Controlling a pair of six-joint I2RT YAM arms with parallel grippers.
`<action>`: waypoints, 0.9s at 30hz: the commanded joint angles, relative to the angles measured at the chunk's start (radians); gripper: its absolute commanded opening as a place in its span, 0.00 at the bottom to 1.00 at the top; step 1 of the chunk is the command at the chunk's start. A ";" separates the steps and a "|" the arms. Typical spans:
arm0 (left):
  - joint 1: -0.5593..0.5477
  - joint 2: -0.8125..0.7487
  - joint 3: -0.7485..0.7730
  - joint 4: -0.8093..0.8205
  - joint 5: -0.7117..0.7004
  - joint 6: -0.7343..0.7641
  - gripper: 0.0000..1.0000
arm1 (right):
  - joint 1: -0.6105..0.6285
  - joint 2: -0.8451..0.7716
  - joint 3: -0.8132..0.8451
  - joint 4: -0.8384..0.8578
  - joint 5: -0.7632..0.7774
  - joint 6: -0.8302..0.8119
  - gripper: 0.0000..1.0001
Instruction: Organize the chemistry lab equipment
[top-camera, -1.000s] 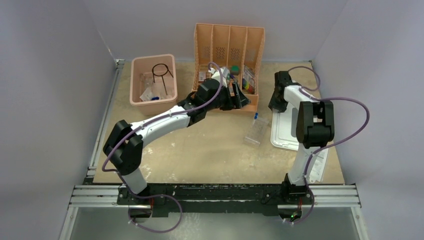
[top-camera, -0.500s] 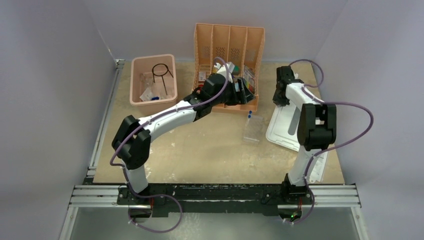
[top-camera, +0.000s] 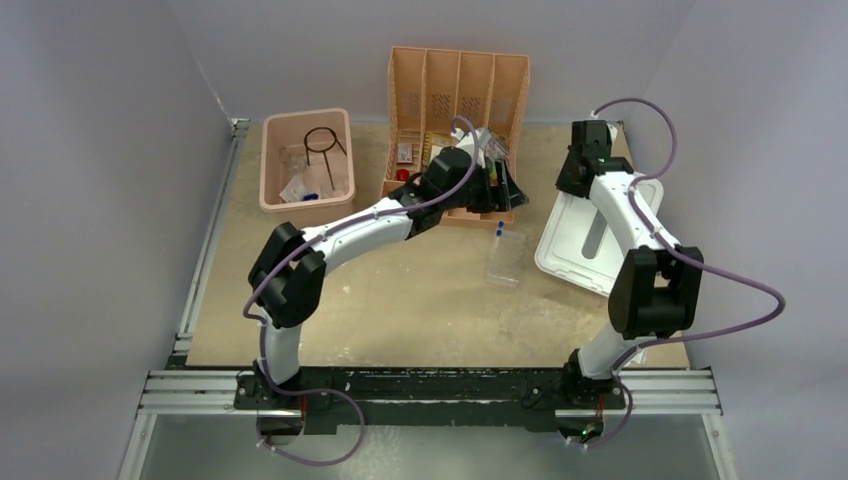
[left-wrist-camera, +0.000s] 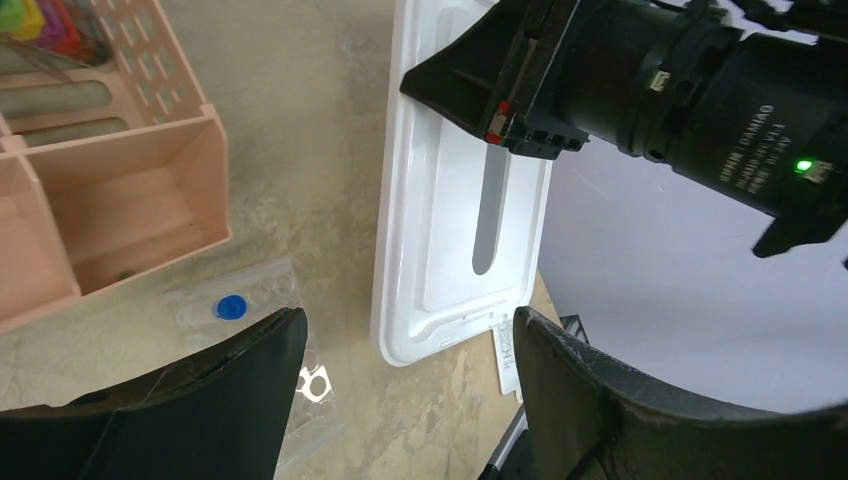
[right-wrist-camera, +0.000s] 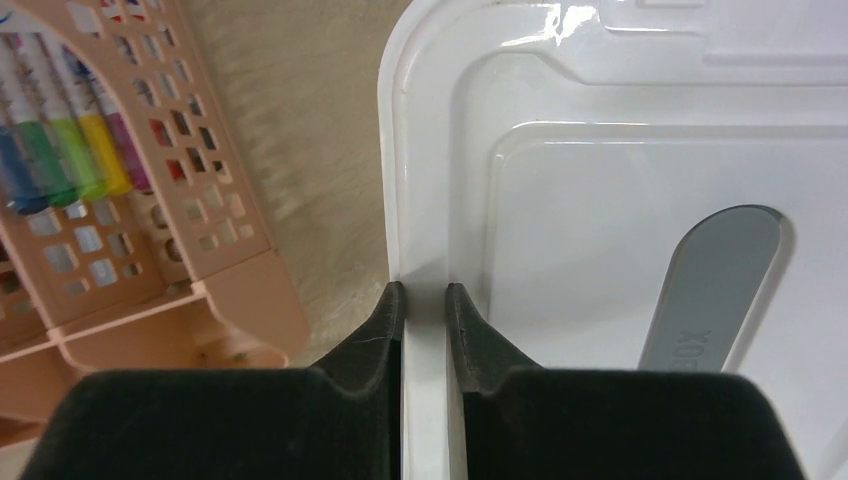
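We've got the tripod (top-camera: 322, 141) and packets (top-camera: 297, 188) in the pink bin (top-camera: 268, 165), but the tube rack (top-camera: 506, 258) lies loose on the table (top-camera: 400, 290), with our right gripper (right-wrist-camera: 424, 292) pinching the white lid (top-camera: 575, 250) and the left gripper (left-wrist-camera: 408, 318) gaping empty.

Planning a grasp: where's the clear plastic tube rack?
Top view, right of centre: clear plastic tube rack lies left of the white lid, near the orange divider organiser.

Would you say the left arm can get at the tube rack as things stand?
Probably yes: the left gripper hangs open close by the tube rack, and nothing shows between them.
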 joint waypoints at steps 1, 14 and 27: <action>-0.034 0.022 0.075 0.024 0.030 0.000 0.74 | -0.006 -0.112 -0.003 -0.014 -0.058 0.023 0.06; -0.078 0.093 0.084 0.099 0.194 -0.048 0.70 | -0.016 -0.274 -0.015 -0.052 -0.247 0.108 0.06; -0.080 0.024 -0.026 0.108 0.188 0.007 0.40 | -0.016 -0.304 0.018 -0.051 -0.412 0.170 0.06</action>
